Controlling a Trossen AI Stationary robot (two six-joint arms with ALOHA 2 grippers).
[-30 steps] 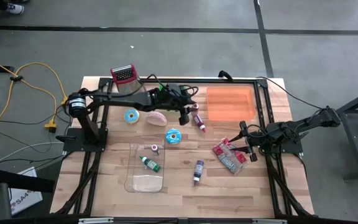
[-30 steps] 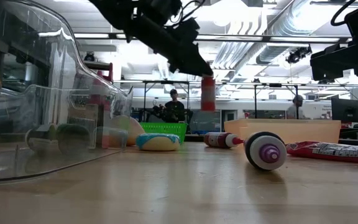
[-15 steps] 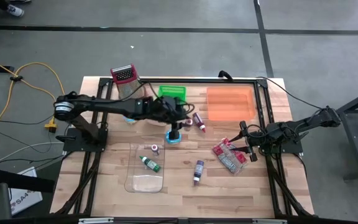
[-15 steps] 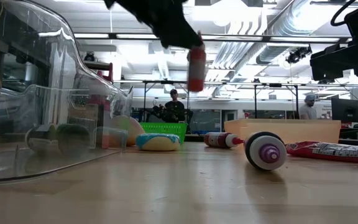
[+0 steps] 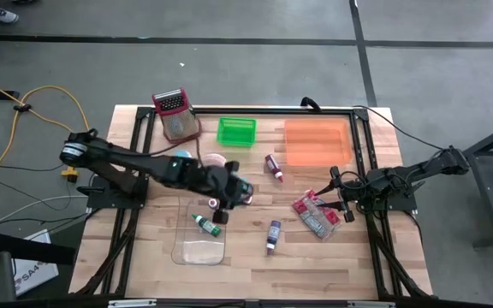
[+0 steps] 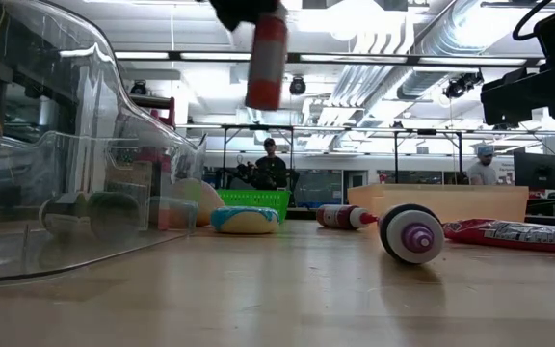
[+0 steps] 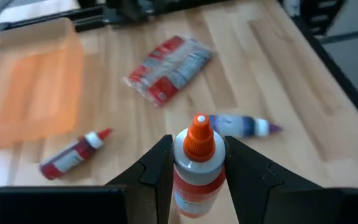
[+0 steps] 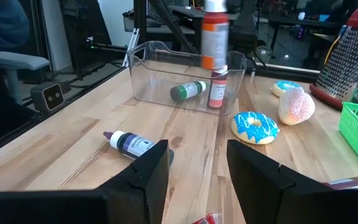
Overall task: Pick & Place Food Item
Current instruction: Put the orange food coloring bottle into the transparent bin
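Transport was the step in hand: the left gripper (image 7: pixel 197 171) was clamped on an orange-capped bottle (image 7: pixel 194 165), its two fingers pressed against the bottle's sides, and it carried the bottle clear of the counter (image 5: pixel 255 248). In the high view the left gripper (image 5: pixel 222 204) hung at the far right corner of the clear bin (image 5: pixel 200 233), which sat toward the near left of the counter. The low view showed the bottle (image 6: pixel 267 60) upright and well above the wood, and the right wrist view showed the bottle (image 8: pixel 215 34) above the bin's rim (image 8: pixel 185 51).

Inside the bin lay a green-capped bottle (image 5: pixel 204 224), with a small red bottle (image 8: pixel 217 90) standing near it (so the bin looked like the place where the bottles were being gathered, though that is a judgement). Still out on the counter were a red bottle (image 5: pixel 273 166), a purple bottle (image 5: pixel 273 234), a red snack packet (image 5: pixel 314 215), a blue doughnut (image 8: pixel 255 126) and a pink pastry (image 8: pixel 296 106), along with a green basket (image 5: pixel 236 131) and an orange tray (image 5: pixel 317 143) at the far side.

The right gripper (image 8: pixel 196 163) waited well above the right of the counter, its fingers apart and holding nothing.

The next move probably called for bringing the bottle a little further over the open bin, lowering it past the rim without knocking the two bottles already inside, then letting go.
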